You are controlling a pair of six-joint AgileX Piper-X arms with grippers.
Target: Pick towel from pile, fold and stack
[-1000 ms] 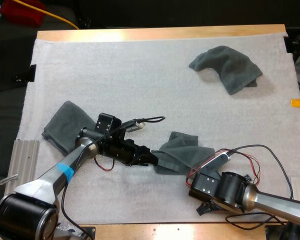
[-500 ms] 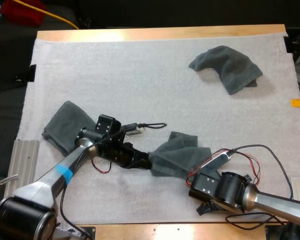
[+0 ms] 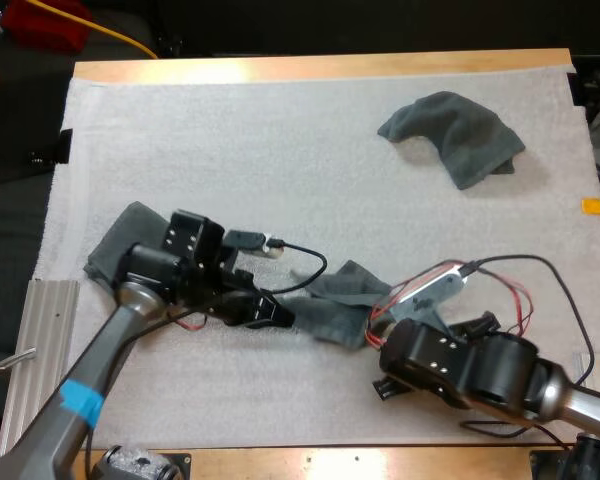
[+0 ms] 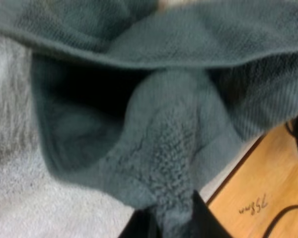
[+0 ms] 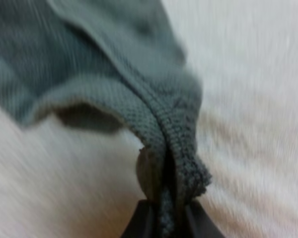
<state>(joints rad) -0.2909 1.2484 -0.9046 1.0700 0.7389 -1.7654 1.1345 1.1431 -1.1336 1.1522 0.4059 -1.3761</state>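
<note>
A dark grey-green towel (image 3: 340, 305) hangs stretched between my two grippers near the mat's front middle. My left gripper (image 3: 280, 313) is shut on its left end; in the left wrist view the towel (image 4: 164, 144) bunches down between the black fingers (image 4: 201, 220). My right gripper (image 3: 385, 335) is shut on the towel's right end, and the right wrist view has the hemmed edge (image 5: 176, 148) pinched between its fingers (image 5: 144, 218). A folded towel (image 3: 120, 250) lies at the left under my left arm. A crumpled towel (image 3: 455, 135) rests at the far right.
The white mat (image 3: 280, 140) covers most of the wooden table (image 3: 310, 68). A grey metal rail (image 3: 35, 330) lies at the front left edge. Bare wood of the table's front edge (image 4: 268, 188) sits close beyond the held towel.
Both grippers have shifted left and lifted, keeping hold of the towel. The towel is now drawn narrower between them, and the right arm has come farther in over the mat.
</note>
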